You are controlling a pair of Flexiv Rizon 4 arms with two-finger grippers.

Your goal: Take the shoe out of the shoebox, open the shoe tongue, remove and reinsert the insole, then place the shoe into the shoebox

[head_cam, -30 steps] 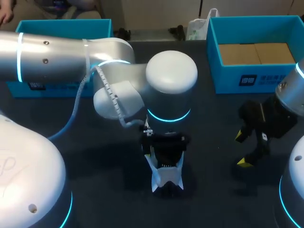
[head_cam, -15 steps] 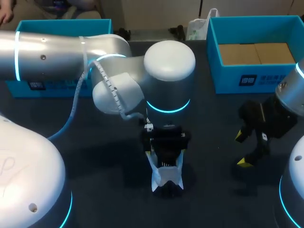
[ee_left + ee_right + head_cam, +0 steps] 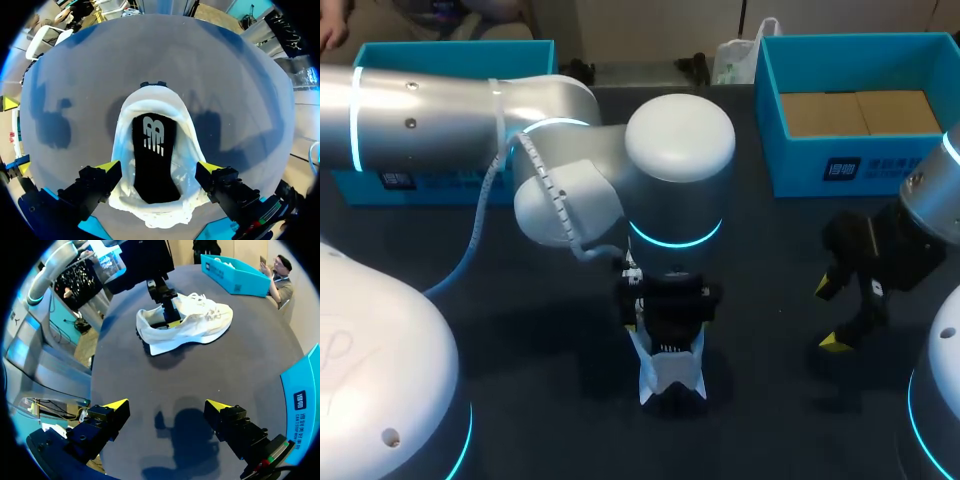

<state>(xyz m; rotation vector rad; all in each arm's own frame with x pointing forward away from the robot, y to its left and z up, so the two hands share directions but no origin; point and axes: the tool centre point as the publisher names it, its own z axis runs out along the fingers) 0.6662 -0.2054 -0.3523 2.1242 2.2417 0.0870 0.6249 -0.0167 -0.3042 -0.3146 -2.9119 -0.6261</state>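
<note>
Shoe (image 3: 670,378) unboxed, lying mid-table, near side, black insole (image 3: 152,150) apparently seated inside. Left gripper (image 3: 157,167) spread open astride tongue end of shoe opening; right gripper (image 3: 167,406) open, empty, near right. Likely remaining: insole out, back in, reboxing.

Dark matte table (image 3: 775,335), plain surface, faint bluish sheen. Rounded table edge in wrist views. Soft blurred shadows (image 3: 55,125) scattered across tabletop.
</note>
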